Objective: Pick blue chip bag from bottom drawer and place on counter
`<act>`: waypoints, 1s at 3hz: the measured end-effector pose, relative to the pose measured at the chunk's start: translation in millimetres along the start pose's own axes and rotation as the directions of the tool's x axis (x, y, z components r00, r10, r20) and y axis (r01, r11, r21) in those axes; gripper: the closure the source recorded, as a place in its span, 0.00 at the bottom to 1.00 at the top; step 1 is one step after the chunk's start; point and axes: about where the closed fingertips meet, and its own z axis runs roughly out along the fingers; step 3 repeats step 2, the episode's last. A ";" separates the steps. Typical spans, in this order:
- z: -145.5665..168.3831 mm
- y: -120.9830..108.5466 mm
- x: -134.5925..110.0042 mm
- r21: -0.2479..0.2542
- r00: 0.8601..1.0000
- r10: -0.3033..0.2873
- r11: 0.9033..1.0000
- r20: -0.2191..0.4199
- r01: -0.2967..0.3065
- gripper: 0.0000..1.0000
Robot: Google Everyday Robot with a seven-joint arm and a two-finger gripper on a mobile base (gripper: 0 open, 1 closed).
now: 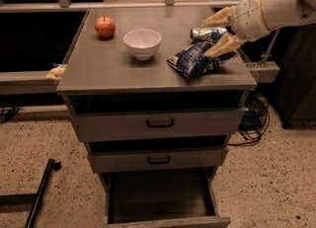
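Note:
The blue chip bag (191, 60) lies crumpled on the right side of the counter (108, 69). My gripper (213, 34) hovers just above and behind the bag at the counter's right edge, its tan fingers (220, 47) spread open, the lower one close to the bag's top. A small silvery-blue can (203, 33) lies between the fingers, behind the bag. The bottom drawer (160, 197) is pulled out below, its dark inside showing nothing in it.
A red apple (105, 26) and a white bowl (142, 43) stand on the counter's left and middle. Two upper drawers (159, 122) with black handles are shut. A black bar (38, 195) lies on the floor at left; cables (253, 118) at right.

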 end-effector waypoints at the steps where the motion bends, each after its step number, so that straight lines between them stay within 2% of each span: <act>1: 0.1 0.0 0.0 0.000 1.000 0.000 1.000 0.000 0.000 0.00; 3: 0.1 0.0 0.0 0.000 1.000 0.000 1.000 0.000 0.000 0.00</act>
